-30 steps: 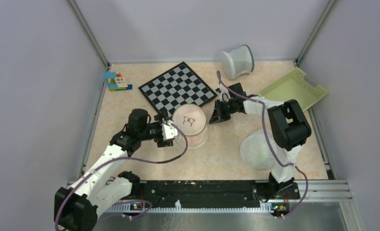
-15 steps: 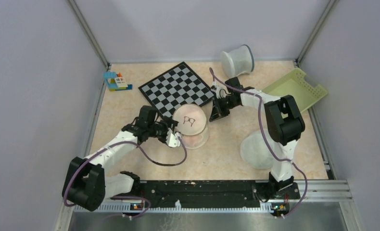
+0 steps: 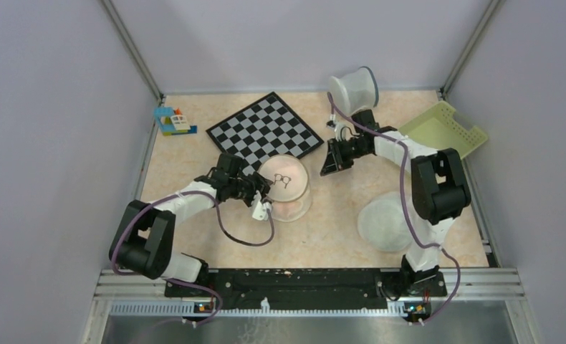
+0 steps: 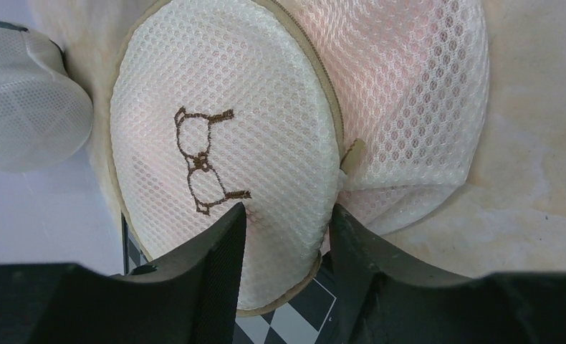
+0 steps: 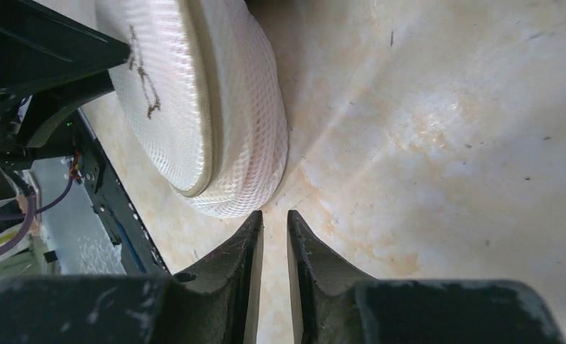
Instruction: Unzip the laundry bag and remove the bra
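Note:
The laundry bag, round white mesh with a small black drawing, stands tilted on the table just in front of the checkerboard. In the left wrist view the laundry bag fills the frame, with its tan zip seam and pull tab. The bra shows only as pink through the mesh. My left gripper is closing on the bag's lower rim; it also shows in the top view. My right gripper is shut and empty, low over the table just right of the bag, not touching it.
A checkerboard lies behind the bag. A white cylindrical bin lies on its side at the back. A yellow-green tray is at the right. A larger domed mesh bag sits near front right. Toy blocks sit back left.
My left arm has swung in and its gripper has slid down along the bag's near-left edge. My right gripper has drawn back to the right, away from the bag.

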Motion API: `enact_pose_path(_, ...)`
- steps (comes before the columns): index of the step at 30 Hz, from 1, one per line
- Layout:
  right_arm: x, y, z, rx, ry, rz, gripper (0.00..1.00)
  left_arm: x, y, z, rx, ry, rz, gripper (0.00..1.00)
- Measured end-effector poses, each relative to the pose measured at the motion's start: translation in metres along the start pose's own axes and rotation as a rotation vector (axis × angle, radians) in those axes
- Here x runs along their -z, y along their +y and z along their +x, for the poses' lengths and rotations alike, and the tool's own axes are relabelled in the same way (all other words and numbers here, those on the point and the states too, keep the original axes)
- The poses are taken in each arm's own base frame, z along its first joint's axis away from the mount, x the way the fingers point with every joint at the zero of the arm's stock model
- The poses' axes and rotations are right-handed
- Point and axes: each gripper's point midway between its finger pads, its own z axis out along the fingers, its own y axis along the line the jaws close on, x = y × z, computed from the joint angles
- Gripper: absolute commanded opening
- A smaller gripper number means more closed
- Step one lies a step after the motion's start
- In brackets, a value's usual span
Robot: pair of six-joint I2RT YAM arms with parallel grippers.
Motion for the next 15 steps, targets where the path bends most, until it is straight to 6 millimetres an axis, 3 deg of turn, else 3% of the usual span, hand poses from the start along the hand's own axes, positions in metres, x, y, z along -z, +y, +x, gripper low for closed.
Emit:
enact_pose_path(5, 0.025, 0.014, -0.014, 0.083, -0.074, 0.000, 0.27, -0.002, 0.004, -0.006, -0.005, -0.030, -0.001, 0.23)
enact_pose_path(10, 0.047, 0.037, -0.017, 0.151, -0.149, -0.010, 0.45, 0.003, 0.017, -0.022, 0.071, -0.060, -0.023, 0.02)
enact_pose_path(13, 0.057, 0.050, -0.019, 0.163, -0.198, -0.020, 0.62, 0.010, 0.024, -0.032, 0.146, -0.071, -0.033, 0.00)
enact_pose_path(15, 0.061, 0.059, -0.017, 0.153, -0.225, -0.038, 0.65, 0.012, 0.029, -0.036, 0.205, -0.077, -0.034, 0.00)
